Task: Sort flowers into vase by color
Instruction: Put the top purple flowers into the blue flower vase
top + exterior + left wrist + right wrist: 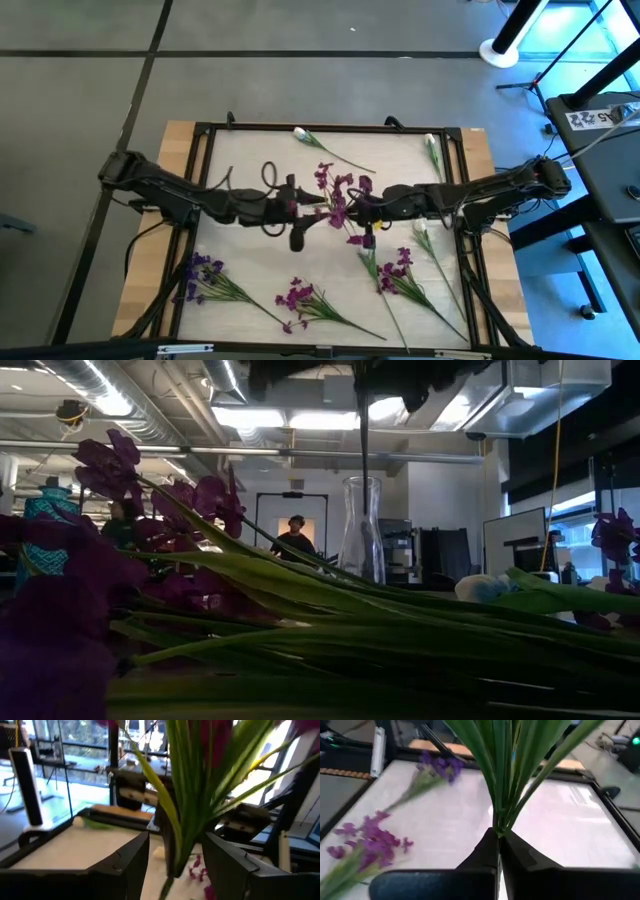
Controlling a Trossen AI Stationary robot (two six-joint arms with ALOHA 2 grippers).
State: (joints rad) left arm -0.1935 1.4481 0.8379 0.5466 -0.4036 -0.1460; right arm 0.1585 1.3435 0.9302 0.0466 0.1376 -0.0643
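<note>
- Both arms are reaching in to the middle of the worktop (250, 150), the left hand (312, 205) and the right hand (352, 208) meeting there at one purple flower stem (340, 195).
- The right hand (498, 851) is gripping that stem: in the right wrist view its two fingers (482, 855) are pressing together on the base of the bundled green stalks (502, 780), which are fanning up and away from the grip.
- The left hand (172, 857) is standing wide, its fingers (127, 862) well apart, with the green stalks (180, 795) of the same stem hanging between them and not touching either finger.
- A clear glass vase (362, 528) is standing upright on the worktop in the low view, beyond the flowers lying in the foreground.
- Three more purple stems are lying along the near part of the worktop: one at the left (205, 278), one in the middle (305, 300) and one at the right (400, 275).
- White tulip stems are lying apart from them: one at the far edge (325, 148), one near the far right corner (432, 150) and one beside the right arm (432, 255).
- A person (296, 538) is standing in the room behind the worktop, in the low view.
</note>
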